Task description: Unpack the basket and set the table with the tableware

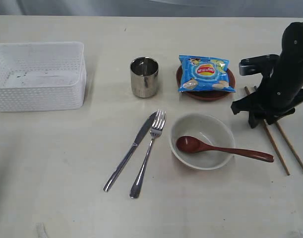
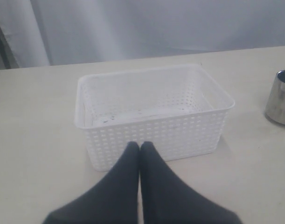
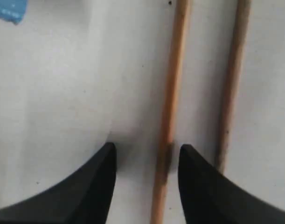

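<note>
At the right edge of the worktop [image 1: 57,163], hanging low over the wooden chopsticks [image 1: 276,148] with the right claw [image 1: 259,121] parted and gripping nothing. Going by the right wrist view, straddling the nearer stick [image 3: 172,93] with one black fingertip well clear of the wood and the other just beside it, perhaps brushing it; too close to call. Probably wrapping up the laying-down of the pair, judging by the empty white basket [image 1: 42,96] at the left and the knife [image 1: 132,148], fork [image 1: 147,153], steel cup [image 1: 144,78], cream bowl [image 1: 206,126] with red-brown spoon [image 1: 230,149], and brown plate [image 1: 206,97] under a blue chip bag [image 1: 207,74], all already spread across the middle.

Doing this well: rising straight up rather than sweeping sideways, so as not to drag or roll the straddled stick. Watching the finger closest to it most, and steering clear of the spoon's handle tip just beside the sticks. Possibly worth nudging the pair closer to parallel, given the slight splay toward the near end.

Relative to the claw: lying directly beneath it, one stick between the fingers and nearer one of them, the other stick [image 3: 231,93] just outside that same finger, both flat on the worktop. Well apart from all this, facing the white basket [image 2: 156,133], the left claw [image 2: 140,147] clenched on nothing.
</note>
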### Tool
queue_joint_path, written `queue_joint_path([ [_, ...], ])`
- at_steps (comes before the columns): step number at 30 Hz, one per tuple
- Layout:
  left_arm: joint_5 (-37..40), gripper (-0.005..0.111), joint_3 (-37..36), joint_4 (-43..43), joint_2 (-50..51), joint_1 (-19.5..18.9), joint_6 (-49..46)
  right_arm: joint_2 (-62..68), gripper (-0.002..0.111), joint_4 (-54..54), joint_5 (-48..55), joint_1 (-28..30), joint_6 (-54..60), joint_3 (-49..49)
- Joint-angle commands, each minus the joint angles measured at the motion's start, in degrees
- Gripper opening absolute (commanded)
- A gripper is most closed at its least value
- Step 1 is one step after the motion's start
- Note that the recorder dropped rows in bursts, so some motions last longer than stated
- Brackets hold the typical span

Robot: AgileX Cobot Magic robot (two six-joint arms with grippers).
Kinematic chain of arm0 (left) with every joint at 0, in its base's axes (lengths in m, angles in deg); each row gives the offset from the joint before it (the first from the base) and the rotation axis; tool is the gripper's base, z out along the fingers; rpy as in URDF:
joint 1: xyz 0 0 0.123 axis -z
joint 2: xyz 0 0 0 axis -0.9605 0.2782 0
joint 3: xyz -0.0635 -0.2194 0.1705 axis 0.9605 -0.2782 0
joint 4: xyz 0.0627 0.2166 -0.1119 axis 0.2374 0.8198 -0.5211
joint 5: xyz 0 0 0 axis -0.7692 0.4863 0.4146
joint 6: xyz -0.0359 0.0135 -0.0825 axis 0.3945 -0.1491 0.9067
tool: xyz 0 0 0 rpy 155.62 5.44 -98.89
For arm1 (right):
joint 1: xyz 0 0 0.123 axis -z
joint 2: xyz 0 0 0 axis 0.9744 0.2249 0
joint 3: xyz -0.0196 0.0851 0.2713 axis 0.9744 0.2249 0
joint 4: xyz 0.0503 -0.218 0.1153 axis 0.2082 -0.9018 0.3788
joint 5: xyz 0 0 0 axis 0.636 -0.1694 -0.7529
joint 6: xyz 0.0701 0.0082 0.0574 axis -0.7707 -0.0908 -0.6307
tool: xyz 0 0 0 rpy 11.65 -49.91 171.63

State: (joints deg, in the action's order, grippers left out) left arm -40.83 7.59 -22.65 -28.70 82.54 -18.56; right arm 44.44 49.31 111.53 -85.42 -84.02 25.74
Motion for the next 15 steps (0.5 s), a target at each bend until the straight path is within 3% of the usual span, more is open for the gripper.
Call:
queue_joint_path([
  [1, -0.41, 0.0, -0.15, -0.63, -0.26, -0.15, -0.09, 1.97, 0.024, -1.23, -0.42, 0.34, 0.2, 0.02],
  [2, -0.41, 0.0, -0.15, -0.63, -0.26, -0.15, -0.09, 2.24, 0.017, -1.23, -0.3, 0.34, 0.2, 0.02],
  [3, -0.41, 0.0, -0.15, -0.63, -0.26, -0.15, -0.09, 2.6, 0.003, -1.41, 0.37, 0.34, 0.2, 0.02],
  [4, -0.41, 0.0, -0.15, -0.63, -0.26, -0.15, -0.09, 2.72, 0.0, -1.41, 0.76, 0.34, 0.2, 0.02],
  [15, -0.41, 0.0, -0.15, -0.63, -0.26, -0.15, -0.09, -0.09, 0.0, 0.07, 9.99, 0.34, -1.58, -1.66],
])
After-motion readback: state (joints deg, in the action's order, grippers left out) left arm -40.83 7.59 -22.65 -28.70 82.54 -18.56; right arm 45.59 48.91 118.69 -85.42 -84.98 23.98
